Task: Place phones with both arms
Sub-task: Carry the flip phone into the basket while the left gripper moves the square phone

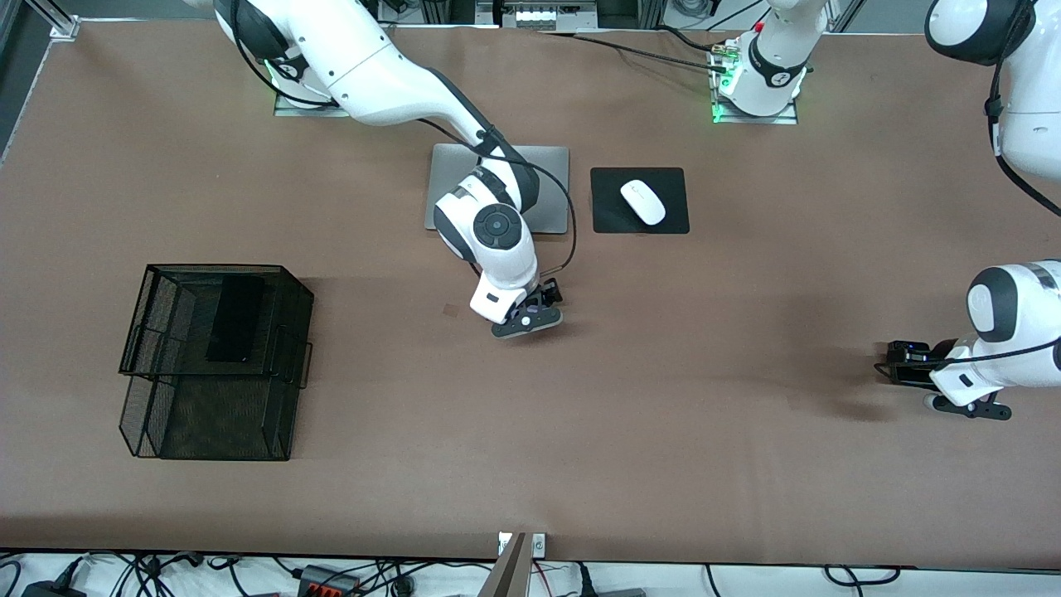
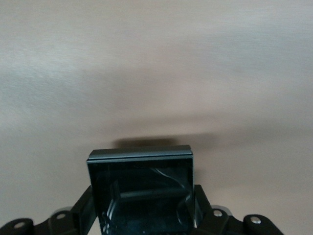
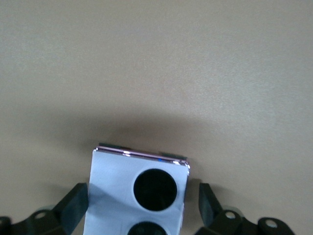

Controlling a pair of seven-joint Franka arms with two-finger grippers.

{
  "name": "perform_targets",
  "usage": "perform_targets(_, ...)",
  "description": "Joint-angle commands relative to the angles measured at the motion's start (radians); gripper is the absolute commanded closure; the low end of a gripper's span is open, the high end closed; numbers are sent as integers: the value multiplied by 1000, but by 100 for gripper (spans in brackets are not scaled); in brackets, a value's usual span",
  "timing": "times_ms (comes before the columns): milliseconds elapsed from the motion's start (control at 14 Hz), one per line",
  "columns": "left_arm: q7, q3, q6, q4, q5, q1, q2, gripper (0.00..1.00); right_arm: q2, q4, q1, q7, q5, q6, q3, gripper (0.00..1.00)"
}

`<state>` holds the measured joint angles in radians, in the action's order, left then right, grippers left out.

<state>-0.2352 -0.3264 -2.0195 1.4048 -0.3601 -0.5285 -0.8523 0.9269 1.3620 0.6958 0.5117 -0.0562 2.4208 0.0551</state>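
My right gripper (image 1: 530,319) is low over the middle of the table. In the right wrist view its fingers (image 3: 73,208) stand on either side of the square lilac flip phone (image 3: 112,186), which shows black camera circles; a gap shows at one finger, so it is open. My left gripper (image 1: 899,369) is over the table at the left arm's end, shut on the small square black flip phone (image 2: 142,186), which it holds just above the surface. The long black phone (image 1: 236,319) lies in the upper tier of a black wire basket (image 1: 141,332).
A silver laptop (image 1: 549,191) lies under the right arm, with a white mouse (image 1: 643,201) on a black pad (image 1: 609,220) beside it. The wire basket stands toward the right arm's end of the table.
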Motion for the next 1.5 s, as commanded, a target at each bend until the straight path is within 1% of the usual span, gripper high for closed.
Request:
perform_targets(0,-1,-84,148,14,20,-5,102,76,23,-23,10,28,-7,15,-5,0)
perform_targets(143,61,-167,203,8,21,-2,124,76,23,-23,10,28,-7,14,-6,0)
perform_targets(358,252,-296,274,8,20,4,134,77,23,-26,8,62,-4,12,-3,0)
perform_targets(501,336,-350,278,13,21,16,130,78,23,-47,5,67,-4,4,-3,0)
perform_targets(644,393,-358,277,9,21,68,131,78,30,-47,10,70,-13,8,-5,0)
perform_targets(788,463,-358,277,6,21,132,131,78,29,-44,10,65,-20,6,-5,6)
perform_targets(931,520,-358,274,6,21,160,130,78,36,-43,10,64,-43,6,-5,6)
perform_targets(1074,527,-358,274,6,21,165,128,78,41,-43,13,67,-54,6,-5,7)
perform_targets(1146,525,-358,274,6,23,165,128,78,39,-43,14,64,-54,3,-5,20)
perform_targets(1217,527,-358,274,6,23,165,128,78,32,-44,13,59,-51,-2,-5,49)
perform_targets(1289,525,-358,272,6,23,166,127,78,23,-47,7,60,-51,-27,-6,71)
perform_targets(1360,524,-358,271,6,23,168,124,78,1,-50,4,62,-50,-70,-6,77)
perform_targets(1432,525,-358,271,6,30,173,124,78,-26,-52,-1,65,-47,-110,-8,77)
